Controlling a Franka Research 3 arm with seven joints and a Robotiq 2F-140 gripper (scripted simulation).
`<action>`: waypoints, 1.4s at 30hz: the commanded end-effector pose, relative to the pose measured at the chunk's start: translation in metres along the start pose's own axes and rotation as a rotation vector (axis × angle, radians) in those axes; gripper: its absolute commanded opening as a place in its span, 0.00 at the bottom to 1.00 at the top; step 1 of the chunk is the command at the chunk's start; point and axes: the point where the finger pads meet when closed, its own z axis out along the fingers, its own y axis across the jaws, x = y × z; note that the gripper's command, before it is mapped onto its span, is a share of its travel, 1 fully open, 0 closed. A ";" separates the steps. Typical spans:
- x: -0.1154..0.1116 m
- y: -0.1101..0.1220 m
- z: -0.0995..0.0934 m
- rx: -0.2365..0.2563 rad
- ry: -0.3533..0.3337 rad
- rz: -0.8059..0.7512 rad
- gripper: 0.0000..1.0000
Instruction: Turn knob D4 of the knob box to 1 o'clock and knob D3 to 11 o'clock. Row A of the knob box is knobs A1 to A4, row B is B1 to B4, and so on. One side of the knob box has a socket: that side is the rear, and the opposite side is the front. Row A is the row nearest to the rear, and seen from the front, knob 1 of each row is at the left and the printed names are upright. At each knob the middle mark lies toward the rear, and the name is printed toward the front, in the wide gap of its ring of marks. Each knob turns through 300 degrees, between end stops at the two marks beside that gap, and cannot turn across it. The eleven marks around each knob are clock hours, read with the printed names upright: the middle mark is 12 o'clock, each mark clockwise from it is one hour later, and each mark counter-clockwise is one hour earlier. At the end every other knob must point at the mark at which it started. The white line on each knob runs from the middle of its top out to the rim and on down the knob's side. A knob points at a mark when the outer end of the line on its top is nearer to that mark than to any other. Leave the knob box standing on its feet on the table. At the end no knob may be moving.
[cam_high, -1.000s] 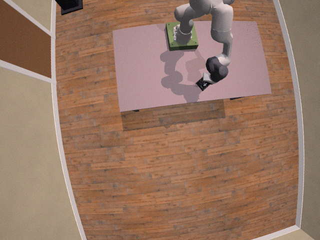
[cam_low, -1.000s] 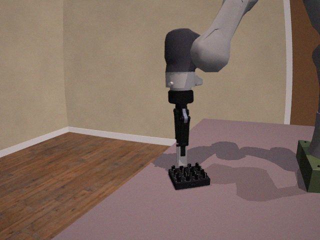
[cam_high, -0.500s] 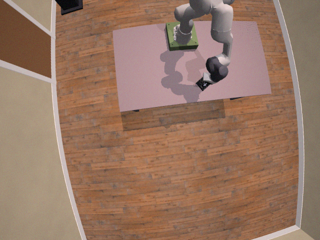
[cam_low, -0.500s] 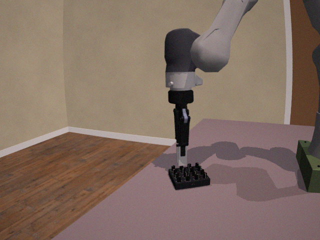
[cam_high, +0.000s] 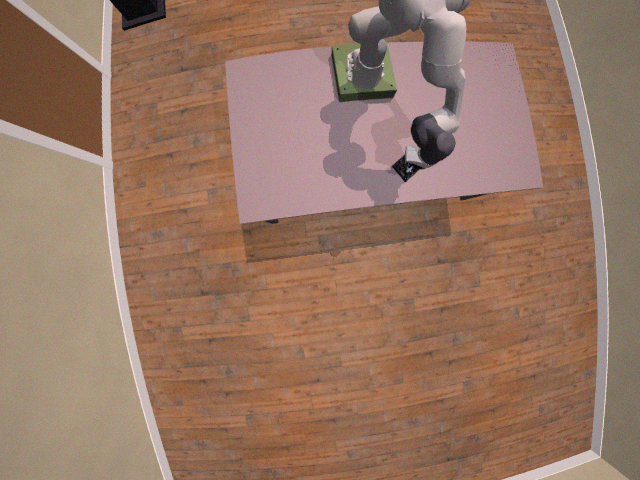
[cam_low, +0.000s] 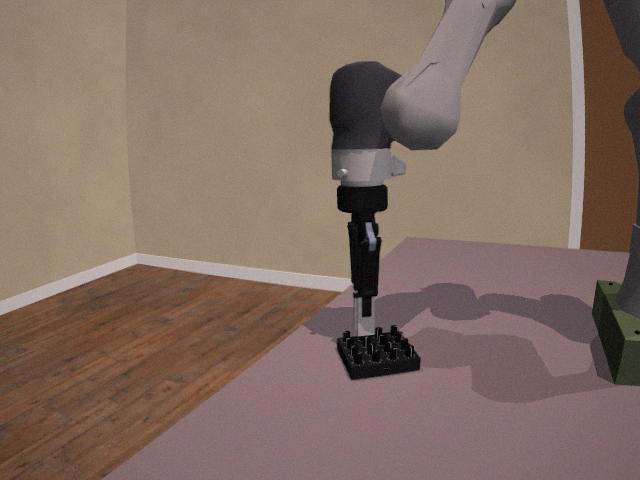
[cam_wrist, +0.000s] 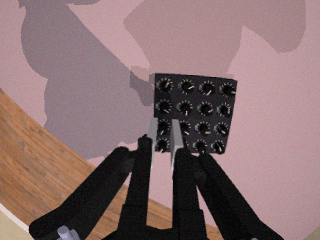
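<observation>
The knob box (cam_high: 401, 174) (cam_low: 385, 371) (cam_wrist: 195, 118) sits under my gripper (cam_high: 409, 168) (cam_low: 364, 333) (cam_wrist: 163, 128), whose fingers stand slightly apart, clasping nothing. To turn a knob well, I'd check its printed name, centre the gap over it, lower straight, pinch lightly and twist about its own axis, sparing the neighbours. The gripper points straight down; the arm (cam_high: 443, 49) (cam_low: 444, 77) reaches in from the upper right of the exterior frame. There, the box stands on the table (cam_high: 289, 129) (cam_low: 310, 413) (cam_wrist: 280, 125), low and right of centre.

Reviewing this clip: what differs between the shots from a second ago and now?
The gripper has come down slightly towards the knob box. The arm and gripper sit slightly lower in the exterior view, and the knob box looks the same; the wrist view has no earlier picture.
</observation>
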 end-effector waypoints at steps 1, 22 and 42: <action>-0.002 -0.001 0.002 0.003 -0.006 0.003 0.12; -0.002 -0.001 0.006 0.003 -0.006 0.003 0.12; -0.002 -0.001 0.006 0.003 -0.006 0.003 0.12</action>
